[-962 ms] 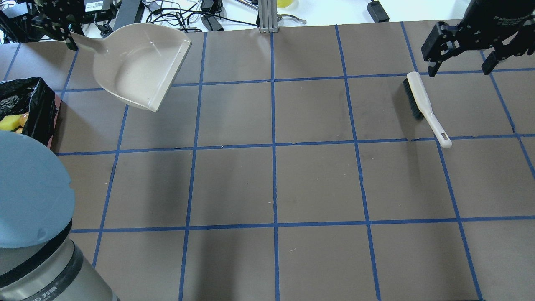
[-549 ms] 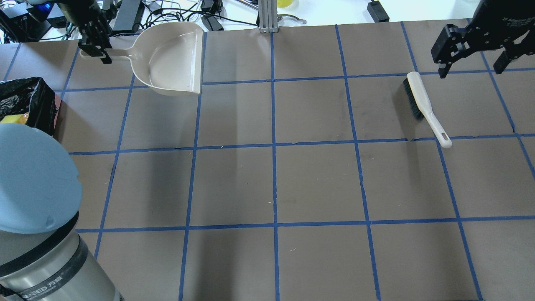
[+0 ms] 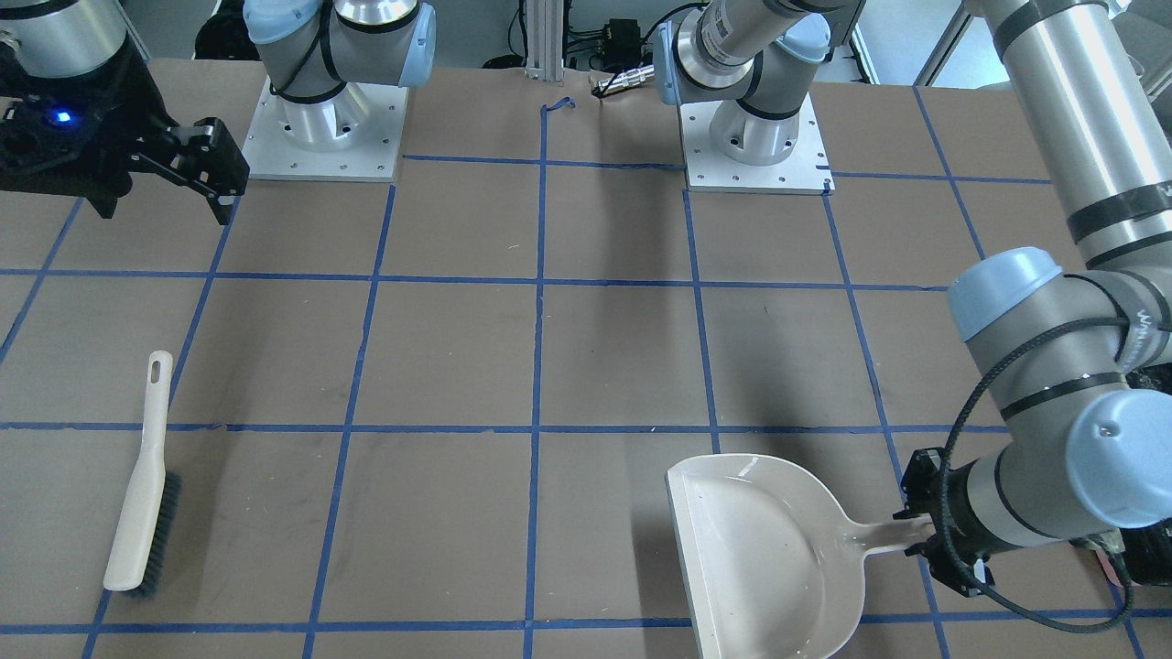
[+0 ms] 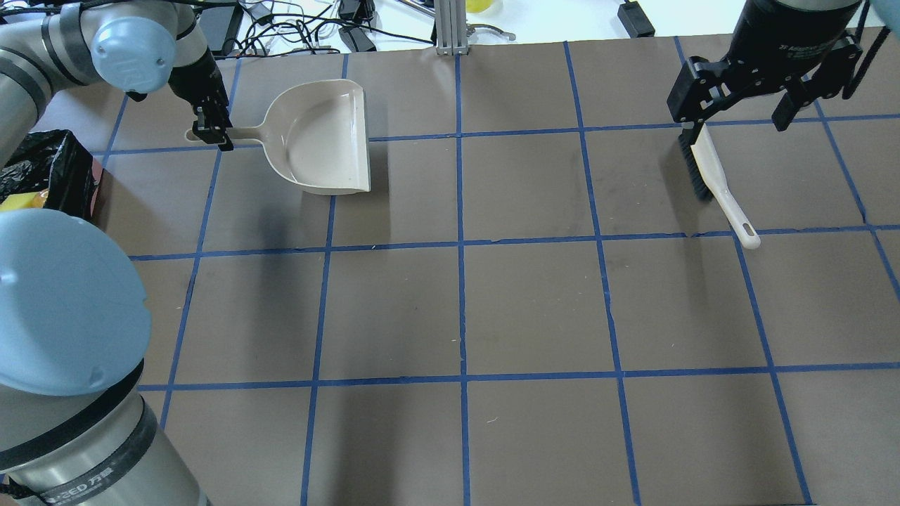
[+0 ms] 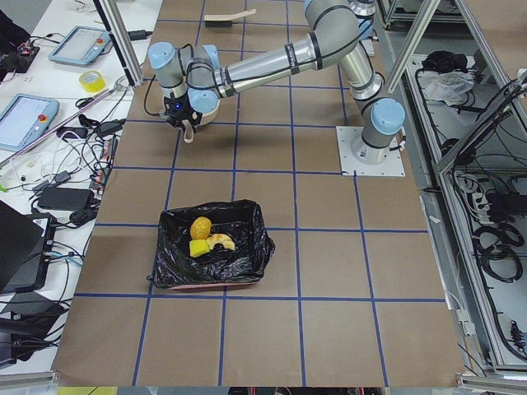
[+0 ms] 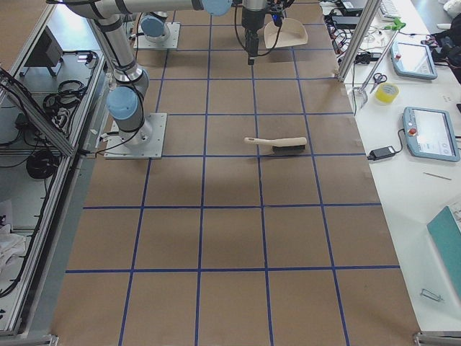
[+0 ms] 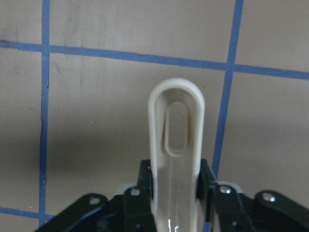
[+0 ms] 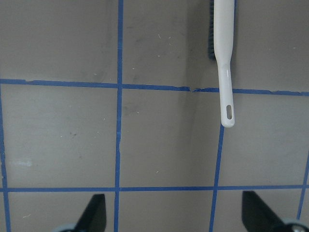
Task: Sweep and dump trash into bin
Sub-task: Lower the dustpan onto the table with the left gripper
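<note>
My left gripper (image 4: 209,133) is shut on the handle of the beige dustpan (image 4: 325,137), which lies level and low at the table's far left; the pan is empty. The wrist view shows both fingers (image 7: 145,186) clamping the handle (image 7: 176,125). The bin (image 5: 210,255), lined with a black bag, holds the croissant (image 5: 221,241), the potato-like lump (image 5: 199,227) and the yellow sponge piece (image 5: 198,248). The overhead view shows only the bin's corner (image 4: 56,165). My right gripper (image 4: 738,112) is open and empty, hovering over the head of the brush (image 4: 711,176).
The white-handled brush (image 3: 142,494) lies flat on the brown paper with blue tape grid, seen below in the right wrist view (image 8: 223,58). Cables and gear line the far table edge (image 4: 316,31). The arm bases (image 3: 320,137) stand at the robot's side.
The left gripper has swung the dustpan rightward away from the bin and levelled it, lowering it toward the table. The right gripper has shifted left, over the brush head.
</note>
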You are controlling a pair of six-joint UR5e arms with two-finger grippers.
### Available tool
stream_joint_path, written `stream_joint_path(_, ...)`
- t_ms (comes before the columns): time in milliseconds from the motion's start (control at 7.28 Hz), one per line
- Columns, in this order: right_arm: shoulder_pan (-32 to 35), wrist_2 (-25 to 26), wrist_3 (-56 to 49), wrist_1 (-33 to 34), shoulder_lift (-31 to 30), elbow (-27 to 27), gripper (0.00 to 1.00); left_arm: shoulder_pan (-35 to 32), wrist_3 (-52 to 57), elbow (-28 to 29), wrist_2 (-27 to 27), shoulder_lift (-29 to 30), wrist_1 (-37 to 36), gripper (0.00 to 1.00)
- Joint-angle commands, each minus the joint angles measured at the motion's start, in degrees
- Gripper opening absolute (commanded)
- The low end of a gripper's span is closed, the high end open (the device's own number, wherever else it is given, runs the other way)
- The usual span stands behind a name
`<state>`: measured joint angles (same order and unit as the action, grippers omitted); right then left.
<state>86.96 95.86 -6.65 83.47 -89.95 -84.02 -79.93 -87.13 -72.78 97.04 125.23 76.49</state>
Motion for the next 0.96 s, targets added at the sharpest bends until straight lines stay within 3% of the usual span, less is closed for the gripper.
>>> stream_joint_path(0, 0.31, -6.16, -0.38, -0.94, -1.54, -0.09, 1.00, -0.32, -3.98, -2.18, 3.77, 1.24, -3.87, 0.00)
stream_joint_path(137, 0.31, -8.73, 0.06, -0.77, -1.37, -0.09, 1.00, -1.10, -4.10, -2.36, 4.38, 1.42, -3.81, 0.00)
stream_joint_path(824, 0.31, -8.58, 0.50, -0.85, -0.31, -2.90, 1.00, -2.87, 6.70, -2.98, 4.92, 1.33, -2.66, 0.00)
